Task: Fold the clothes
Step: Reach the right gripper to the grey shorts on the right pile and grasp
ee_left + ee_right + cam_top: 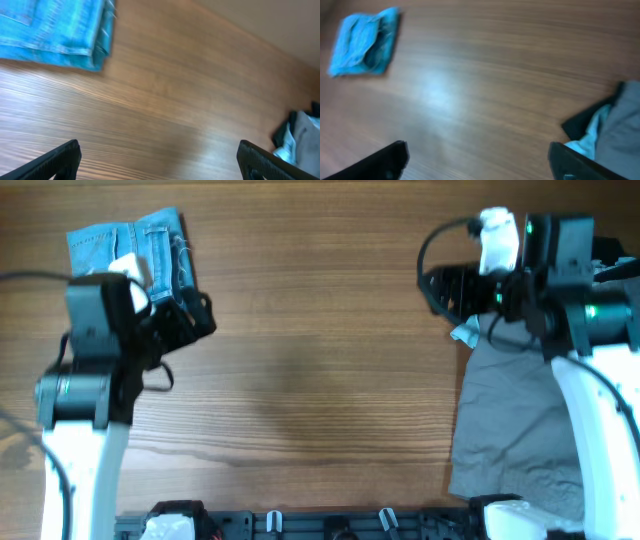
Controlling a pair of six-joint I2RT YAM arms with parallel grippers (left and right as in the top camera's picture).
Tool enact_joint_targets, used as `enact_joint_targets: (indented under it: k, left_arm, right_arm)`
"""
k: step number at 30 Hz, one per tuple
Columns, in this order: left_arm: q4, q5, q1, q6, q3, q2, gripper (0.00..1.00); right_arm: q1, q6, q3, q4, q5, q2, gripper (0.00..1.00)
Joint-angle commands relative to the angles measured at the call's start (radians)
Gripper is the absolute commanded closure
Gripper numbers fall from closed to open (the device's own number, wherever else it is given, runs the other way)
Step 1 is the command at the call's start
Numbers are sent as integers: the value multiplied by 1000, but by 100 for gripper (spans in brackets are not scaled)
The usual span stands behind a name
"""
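Black fingers point(57, 160) of the left gripper point(157, 157) fill the 2 bottom corners of the left wrist view. They are spread wide, with only bare table point(165, 100) between them. Denim shorts point(130, 245), folded into a thick blue packet, lie at the far left corner of the table, just beyond that gripper. From overhead the left arm point(85, 380) covers their near edge, and whether anything touches the cloth cannot be told.

At the other side the right gripper point(480, 160) points inward over the wood, its 2 fingers likewise wide apart and holding nothing. Grey shorts point(510, 420) lie on the right side of the table, unfolded and creased, reaching from under the right arm point(600, 410) down to the near edge. In the right wrist view a black garment point(585, 120) and a bit of pale blue cloth point(592, 132) show at the grey shorts' edge, partly under them. The middle of the table, between the 2 piles, shows only wood grain. Both wrist views are blurred, so seams and buttons cannot be made out.
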Motion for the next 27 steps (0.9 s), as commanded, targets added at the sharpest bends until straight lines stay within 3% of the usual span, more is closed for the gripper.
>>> enact_joint_targets:
  k: [1,4,7,11,14,16,17,19,24,26,27]
  left_arm:
    - [-10,156,-4,9,26,117,0]
    - [-16,168,-5,19,26,182,0]
    - [-15,175,-26,103,26,221,0]
    - [-15,166,-71,195,25,235,0]
    - [-6,155,-85,198,25,235,0]
    - [3,147,-85,198,25,235,0]
    - [4,138,-85,198,25,235,0]
    - [3,130,-85,198,25,235,0]
    - [3,129,-85,198,25,235,0]
    - [4,129,-85,197,25,235,0]
    - [7,122,-85,198,24,235,0]
  right_arm:
    - [-111,241,35,35,226,130,17]
    - [-218,258,35,138,218,277,26]
    - [-269,239,35,244,184,464,31]
    - [-261,140,34,269,171,628,37]
    - [-258,125,34,262,201,702,46]
    - [-259,179,34,263,239,740,55]
    - [-261,188,34,261,249,744,67]
    - [-261,207,35,257,272,745,79]
    - [-275,191,36,247,272,690,78]
    - [-278,192,36,242,272,672,96]
    - [-281,192,36,236,272,661,96]
